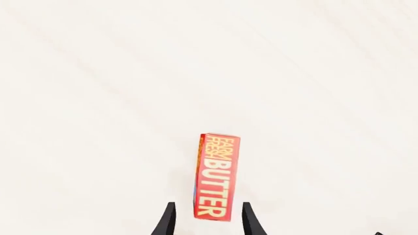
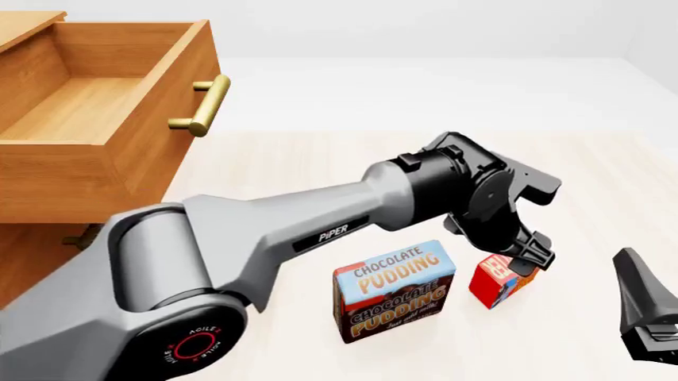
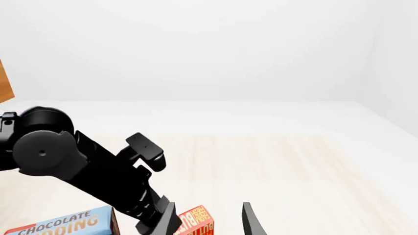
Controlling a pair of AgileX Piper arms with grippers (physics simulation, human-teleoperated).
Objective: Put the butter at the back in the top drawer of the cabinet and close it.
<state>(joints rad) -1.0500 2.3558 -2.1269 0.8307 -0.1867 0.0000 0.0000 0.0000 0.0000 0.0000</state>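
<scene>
The butter (image 1: pixel 218 176), a small red box with pale yellow lettering, stands on edge on the pale table, just right of the pudding box in the front view (image 2: pixel 496 282). My left gripper (image 1: pixel 209 220) is open, and its fingertips (image 1: pixel 251 220) straddle the butter's near end without clearly pressing it. Seen from the front, the left gripper (image 2: pixel 526 258) sits right on top of the box. The top drawer (image 2: pixel 79 103) of the cabinet (image 2: pixel 37 262) is pulled open at the far left, its brass handle (image 2: pixel 202 103) facing the table. My right gripper (image 2: pixel 644 317) hangs open at the right edge, holding nothing.
A blue-and-brown Chocolate Pudding box (image 2: pixel 395 292) stands upright just left of the butter, under the left forearm. The left arm (image 2: pixel 317 222) stretches diagonally from the cabinet side across the table. The right wrist view shows the left gripper over the butter (image 3: pixel 199 224).
</scene>
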